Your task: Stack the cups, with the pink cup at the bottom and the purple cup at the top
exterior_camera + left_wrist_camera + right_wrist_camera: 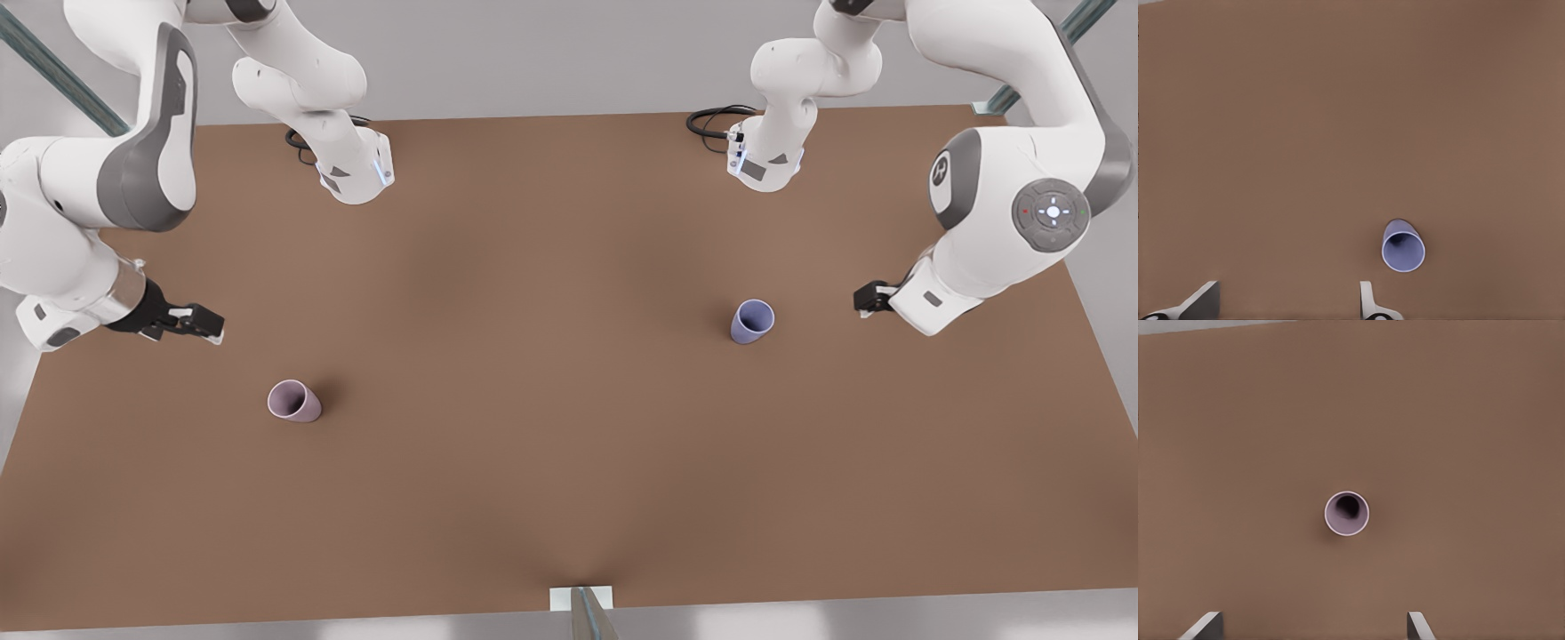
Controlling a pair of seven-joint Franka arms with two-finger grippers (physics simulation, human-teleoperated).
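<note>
The pink cup (294, 401), a small pale mauve-pink handleless tumbler with a dark inside, stands upright on the brown tabletop (551, 373) towards the front view's left and the near side. In the right wrist view the same pink cup (1347, 513) is seen from above, mouth open to the camera, ahead of the gap between the fingertips (1205, 625).

The purple cup (752, 321), a small blue-violet handleless tumbler of the same shape, stands upright towards the front view's right, a little farther back, well apart from the pink one. In the left wrist view the purple cup (1403, 245) sits just off to one side of the fingertips (1367, 300).

The right gripper (200, 322) hangs above the table at the front view's left, beyond the pink cup and apart from it; its fingers are spread wide and hold nothing.

The left gripper (869, 299) hangs at the front view's right, beside the purple cup but clear of it (its fingers likewise parted and empty, going by its wrist view).
</note>
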